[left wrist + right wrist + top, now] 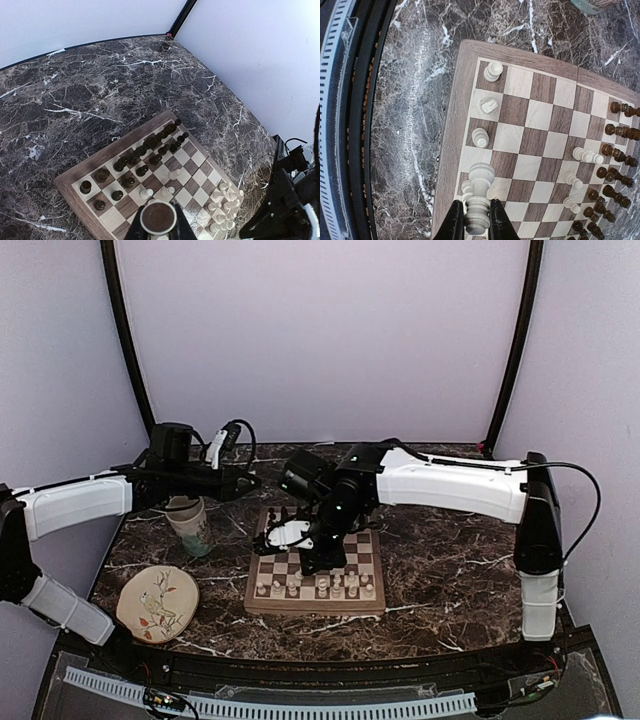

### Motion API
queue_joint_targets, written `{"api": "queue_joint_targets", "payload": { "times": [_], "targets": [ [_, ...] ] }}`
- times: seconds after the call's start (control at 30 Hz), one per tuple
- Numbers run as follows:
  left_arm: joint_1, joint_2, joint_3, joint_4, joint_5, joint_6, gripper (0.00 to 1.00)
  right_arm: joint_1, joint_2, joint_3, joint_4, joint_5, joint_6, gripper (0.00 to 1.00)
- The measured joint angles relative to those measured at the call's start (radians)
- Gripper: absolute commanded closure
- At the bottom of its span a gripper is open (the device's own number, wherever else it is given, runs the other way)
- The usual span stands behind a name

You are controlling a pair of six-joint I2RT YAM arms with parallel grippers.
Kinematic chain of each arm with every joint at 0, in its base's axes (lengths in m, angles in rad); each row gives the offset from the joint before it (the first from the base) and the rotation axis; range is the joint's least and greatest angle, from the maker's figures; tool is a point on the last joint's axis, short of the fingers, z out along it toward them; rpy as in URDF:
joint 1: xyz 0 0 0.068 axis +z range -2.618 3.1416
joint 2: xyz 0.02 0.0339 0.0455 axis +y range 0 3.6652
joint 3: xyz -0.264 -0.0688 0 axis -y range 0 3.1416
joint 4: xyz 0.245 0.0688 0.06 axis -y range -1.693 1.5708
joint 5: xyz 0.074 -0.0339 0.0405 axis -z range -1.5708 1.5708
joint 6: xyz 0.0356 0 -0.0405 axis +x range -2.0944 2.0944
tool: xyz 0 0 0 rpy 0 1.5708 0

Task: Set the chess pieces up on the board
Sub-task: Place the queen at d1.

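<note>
The board (316, 609) lies mid-table, and shows in the left wrist view (80, 167) and the right wrist view (452, 125). Dark pieces (145, 149) fill its far rows. White pieces (320, 585) stand along its near rows, with three white pawns (572, 180) mid-board. My right gripper (475, 206) hangs over the board's white end (318, 560), shut on a tall white piece (481, 177) held above its base. My left gripper (159, 229) reaches in from the left (250, 482). It is shut on a piece seen base-on, a brown disc with a cream rim (158, 216).
A flowered mug (190, 525) stands under the left arm, left of the board. A round bird-patterned plate (157, 603) lies at the front left. A black rail (365, 125) runs along the table's near edge. Lilac walls close in the back and sides.
</note>
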Motion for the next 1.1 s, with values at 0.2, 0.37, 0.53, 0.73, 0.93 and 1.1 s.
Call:
{"api": "queue_joint_targets", "payload": {
  "times": [0.2,0.37,0.53,0.73,0.93,1.1],
  "targets": [
    [-0.001,-0.058,-0.010,0.000,-0.002,0.019,0.94,0.012,0.104,0.093,-0.058,0.042,-0.003,0.94],
    [-0.001,-0.076,-0.020,0.001,-0.003,0.030,0.93,0.026,0.137,0.105,-0.090,0.067,-0.003,0.92],
    [-0.001,-0.076,-0.022,0.000,-0.003,0.034,0.93,0.045,0.145,0.105,-0.110,0.079,-0.003,0.92],
    [-0.001,-0.076,-0.022,0.000,-0.003,0.037,0.93,0.050,0.162,0.106,-0.124,0.083,-0.002,0.92],
    [-0.001,-0.076,-0.024,0.000,-0.002,0.037,0.93,0.050,0.204,0.110,-0.127,0.090,0.002,0.92],
    [-0.001,-0.076,-0.029,0.000,0.000,0.037,0.93,0.050,0.204,0.119,-0.127,0.099,0.009,0.91]
  ]
}}
